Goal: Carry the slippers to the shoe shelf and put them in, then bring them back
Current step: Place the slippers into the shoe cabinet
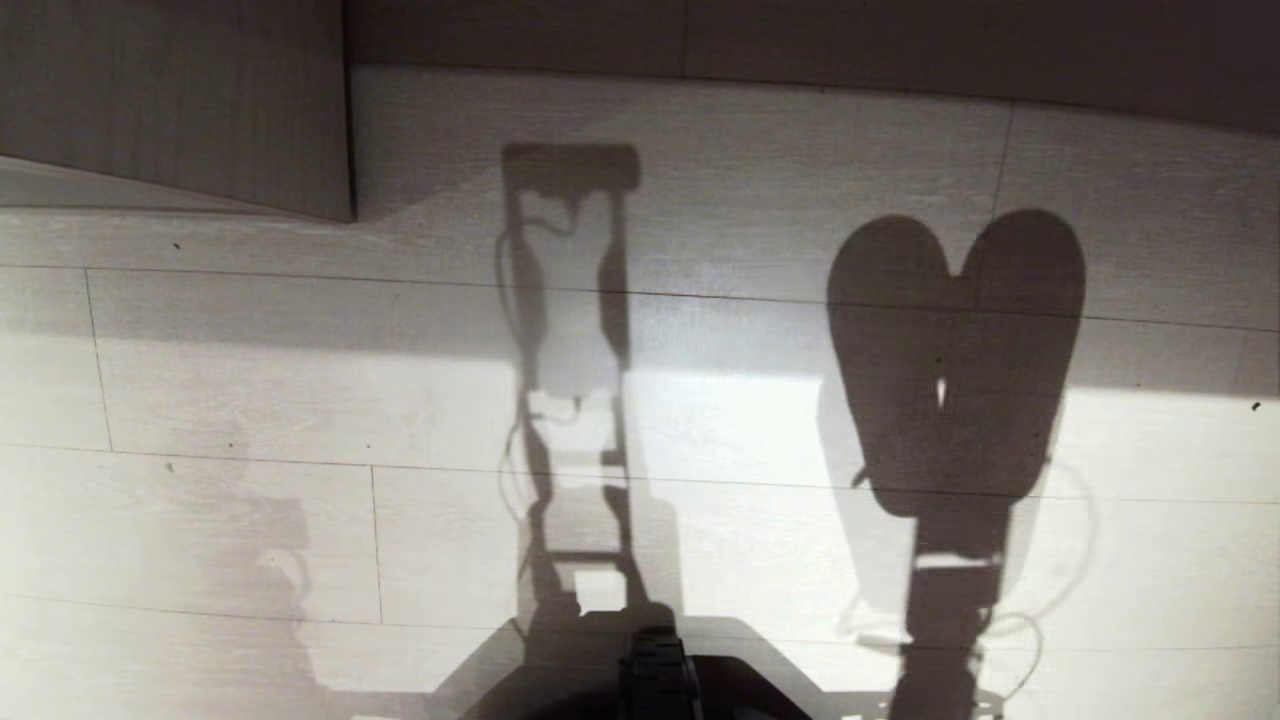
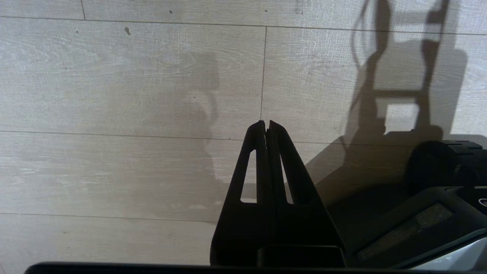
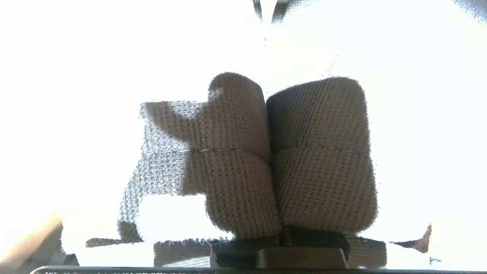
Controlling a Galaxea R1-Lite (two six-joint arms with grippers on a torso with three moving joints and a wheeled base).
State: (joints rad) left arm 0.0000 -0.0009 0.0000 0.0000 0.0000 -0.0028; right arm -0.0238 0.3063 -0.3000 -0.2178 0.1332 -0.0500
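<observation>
Though parked low over pale wood-grain floor planks [image 2: 114, 95], pressed together at the tips: black two-fingered left gripper [image 2: 266, 125], just beside the dark rounded robot base [image 2: 437, 167]

Clamped from below in the right gripper [image 3: 280, 238]: the pair of dark, mesh-textured slide slippers [image 3: 236, 160], side by side, touching along their length, upright ahead of the black fingers. Glare all round them in the right wrist view.

From the head view, only shadows on the planks: robot frame at centre, arm and heart-shaped pair to the right. Open floor ahead and to both sides.

Farther off at the left, a grey-brown wood-grain panel [image 1: 170, 100], its sharp lower corner jutting over the floor. Beyond, a dark grey-brown band [image 1: 800, 40] closing the far edge across the whole width
</observation>
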